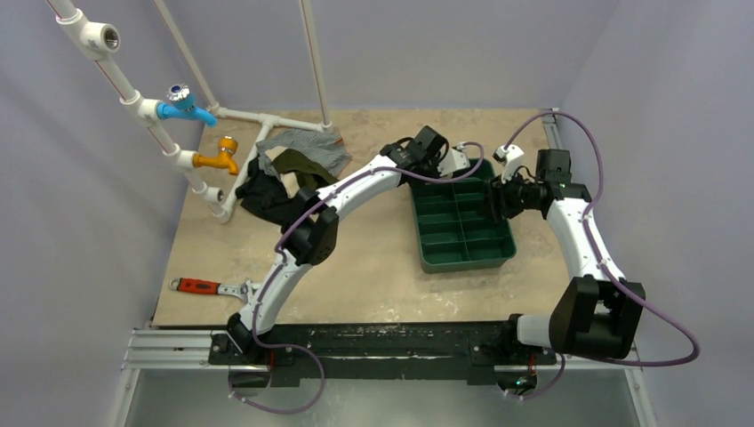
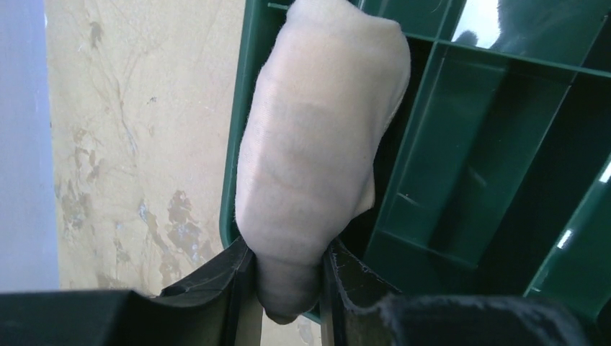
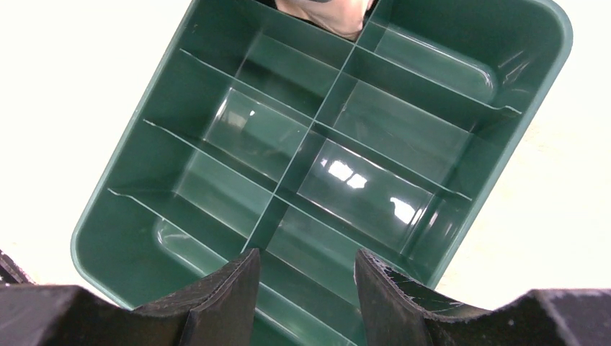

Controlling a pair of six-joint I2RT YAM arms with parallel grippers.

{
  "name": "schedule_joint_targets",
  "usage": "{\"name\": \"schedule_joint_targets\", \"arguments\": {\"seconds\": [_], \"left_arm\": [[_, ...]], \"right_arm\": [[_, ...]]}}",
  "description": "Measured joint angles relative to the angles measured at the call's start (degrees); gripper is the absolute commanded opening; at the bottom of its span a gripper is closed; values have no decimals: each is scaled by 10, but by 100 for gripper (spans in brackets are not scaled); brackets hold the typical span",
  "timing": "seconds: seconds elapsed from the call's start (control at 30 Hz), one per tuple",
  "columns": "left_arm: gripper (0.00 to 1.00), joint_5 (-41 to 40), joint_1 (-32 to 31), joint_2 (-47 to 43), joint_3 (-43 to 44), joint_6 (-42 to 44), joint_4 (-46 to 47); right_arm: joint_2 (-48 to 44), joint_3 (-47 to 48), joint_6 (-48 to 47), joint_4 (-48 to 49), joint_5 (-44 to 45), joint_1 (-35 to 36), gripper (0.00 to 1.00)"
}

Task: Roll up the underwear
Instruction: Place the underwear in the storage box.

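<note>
Our left jaws pinch the rolled beige underwear (image 2: 317, 137) by its near end, and the roll reaches ahead of them over the green divided tray's (image 3: 122, 216) corner. Our right jaws stand half open, holding nothing, above the tray.

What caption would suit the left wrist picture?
Left gripper pinches the rolled beige underwear over the rim of the green tray.
</note>
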Motion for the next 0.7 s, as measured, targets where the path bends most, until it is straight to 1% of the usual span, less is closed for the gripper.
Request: {"name": "schedule_joint_targets", "arguments": {"seconds": [0.27,0.5,0.7], "left_arm": [[0,-23,1,0,0,-13,-3],[0,-22,1,2,2,-19,-18],[0,-14,1,13,23,-20,-47]], "right_arm": [[1,0,-2,0,-4,0,51],[2,0,-2,0,-12,0,51],[2,0,-2,0,-14,0,50]]}}
